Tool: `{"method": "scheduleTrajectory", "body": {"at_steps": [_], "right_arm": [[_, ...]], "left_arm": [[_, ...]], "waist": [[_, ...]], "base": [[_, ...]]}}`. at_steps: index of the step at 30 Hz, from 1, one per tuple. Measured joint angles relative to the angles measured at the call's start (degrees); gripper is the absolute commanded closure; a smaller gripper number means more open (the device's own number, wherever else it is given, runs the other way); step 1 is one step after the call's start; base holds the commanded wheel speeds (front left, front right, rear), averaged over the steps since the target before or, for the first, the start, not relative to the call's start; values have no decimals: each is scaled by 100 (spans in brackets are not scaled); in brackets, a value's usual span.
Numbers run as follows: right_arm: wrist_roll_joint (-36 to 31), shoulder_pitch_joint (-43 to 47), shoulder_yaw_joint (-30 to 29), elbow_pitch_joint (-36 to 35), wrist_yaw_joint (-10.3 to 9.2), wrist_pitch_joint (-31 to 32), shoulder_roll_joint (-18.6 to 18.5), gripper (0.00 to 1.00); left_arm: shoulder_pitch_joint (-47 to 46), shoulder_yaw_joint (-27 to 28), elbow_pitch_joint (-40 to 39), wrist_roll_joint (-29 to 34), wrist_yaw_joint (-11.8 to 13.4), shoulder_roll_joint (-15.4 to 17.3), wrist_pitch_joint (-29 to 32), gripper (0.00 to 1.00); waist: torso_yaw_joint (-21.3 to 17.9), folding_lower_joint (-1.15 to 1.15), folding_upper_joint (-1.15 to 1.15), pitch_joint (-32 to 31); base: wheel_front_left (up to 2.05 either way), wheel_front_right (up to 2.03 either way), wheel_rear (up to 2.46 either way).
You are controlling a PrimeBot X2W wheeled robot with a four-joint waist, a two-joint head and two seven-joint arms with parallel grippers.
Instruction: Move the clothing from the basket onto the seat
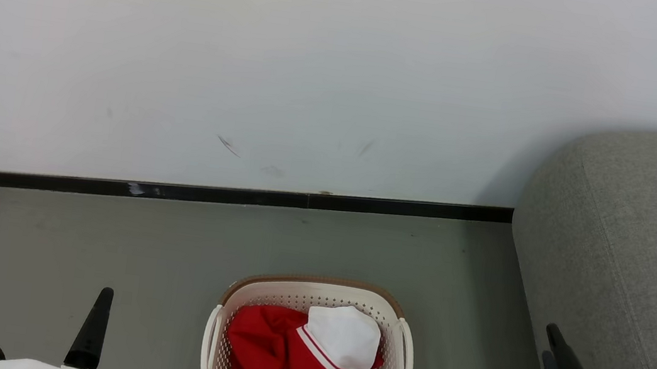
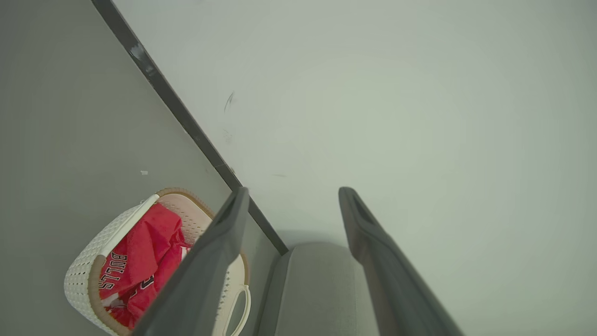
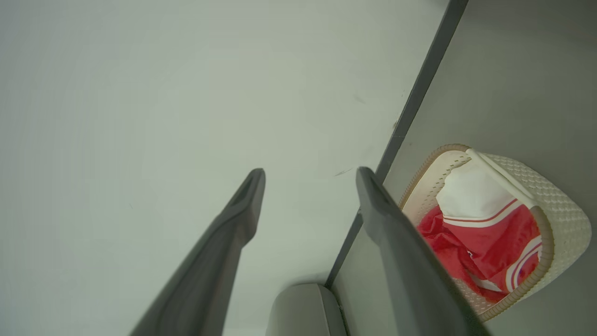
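Inside the basket (image 1: 279,294) lies the clothing (image 1: 281,350); left claw (image 2: 294,191) and right claw (image 3: 311,171) both spread.

Likely a home room, grey sofa (image 1: 631,250), laundry basket (image 1: 288,297), bare wall (image 1: 258,42)

The clothing (image 1: 282,347) lies in the basket (image 1: 315,282), which stands on the floor (image 1: 73,240). The wall (image 1: 318,69) is behind the basket, and the sofa (image 1: 631,250) stands to its right, apart from it. The left hand (image 2: 293,189) is left of the basket, the right hand (image 3: 311,170) right of it, beside the sofa.
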Motion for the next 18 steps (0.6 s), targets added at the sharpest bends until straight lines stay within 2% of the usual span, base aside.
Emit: {"method": "scheduleTrajectory", "body": {"at_steps": [8, 11, 12, 18], "right_arm": [[-745, 0, 152, -33, 0, -159, -24, 0], [-961, 0, 210, -41, 0, -198, -35, 0], [-1166, 0, 257, -45, 0, -236, -40, 0], [-1752, -1, 352, -67, 1, -341, -70, 0]], "left_arm": [[20, -174, -162, 670, 147, 33, -152, 0], [21, -202, -227, 848, 191, 49, -176, 0], [23, -247, -281, 1070, 212, 89, -227, 0], [60, -348, -410, 1594, 358, 140, -328, 0]], "waist": [[15, 42, 0, -85], [20, 51, 0, -109], [26, 59, 0, -132], [39, 68, 0, -180]], "base": [[0, 0, 0], [0, 0, 0], [0, 0, 0], [0, 0, 0]]}}
